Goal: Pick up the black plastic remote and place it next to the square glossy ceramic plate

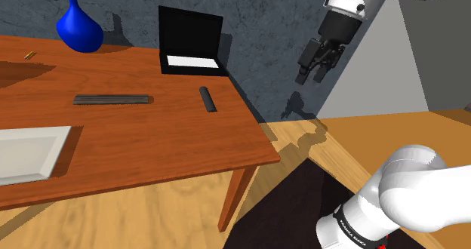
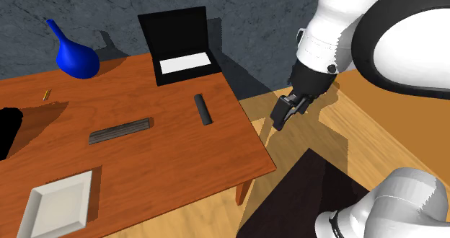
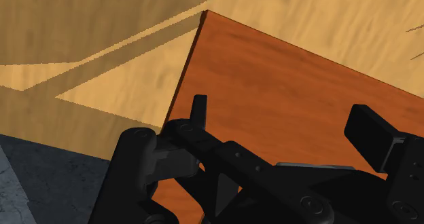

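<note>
Closest to you is the dark stand (image 1: 298, 202), with pale wooden floor (image 1: 362, 138) around it. Your gripper (image 1: 315, 63) hangs in the air over that floor, off the table (image 1: 151, 146) and past its edge at the shoulder view's right. Its fingers (image 3: 370, 131) stand spread apart and hold nothing. In the wrist view a corner of the table lies beneath them.

On the table, the first thing you meet is the remote (image 1: 207, 99), a short black bar lying flat near that same edge. Just behind it stands an open black case (image 1: 190, 42), its lid upright and a white panel in its base; it is near the remote but not touching it. Toward the shoulder view's left, apart from the remote, a long dark ridged bar (image 1: 112, 99) lies flat on the wood. The white square plate (image 1: 26, 153) sits at the shoulder view's lower left, well apart from the remote, and the ridged bar lies roughly between the two. Farther back, a small yellowish piece (image 1: 29, 55) lies near the shoulder view's left edge. A blue vase (image 1: 78, 25) stands upright by the grey wall (image 1: 257, 29).
</note>
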